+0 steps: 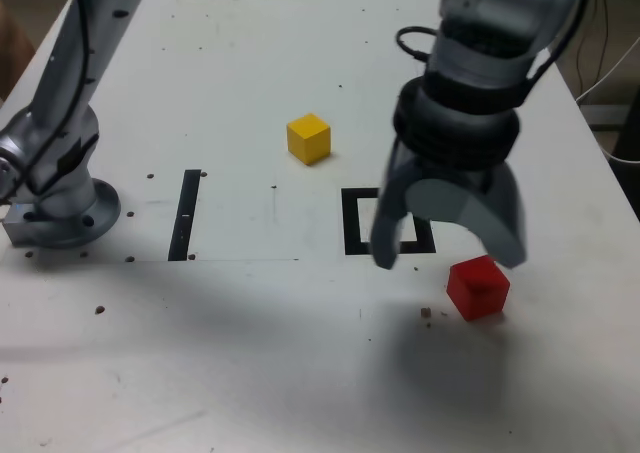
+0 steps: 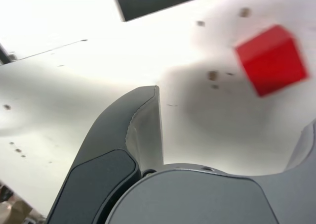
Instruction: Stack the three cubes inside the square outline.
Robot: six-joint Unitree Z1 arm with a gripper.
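The white table [image 1: 266, 353] serves as the work surface. Above it the gripper [image 1: 446, 257] is suspended, its fingers spread wide and nothing grasped. The square outline [image 1: 355, 235], a black frame about a white centre, is partly hidden behind the gripper in the exterior view. The black strip [image 1: 185, 215] lies well apart, toward that view's left. The red cube [image 1: 478, 289] rests outside the frame, near its lower right corner in the exterior view; the yellow cube [image 1: 309, 139] lies beyond the frame, toward that view's upper left. No green cube can be made out.

The step in hand is judged to be an approach to the red cube. The fingers should be centred over it and turned parallel to two opposite faces, then lowered vertically, so that neither tip nudges it before closure.
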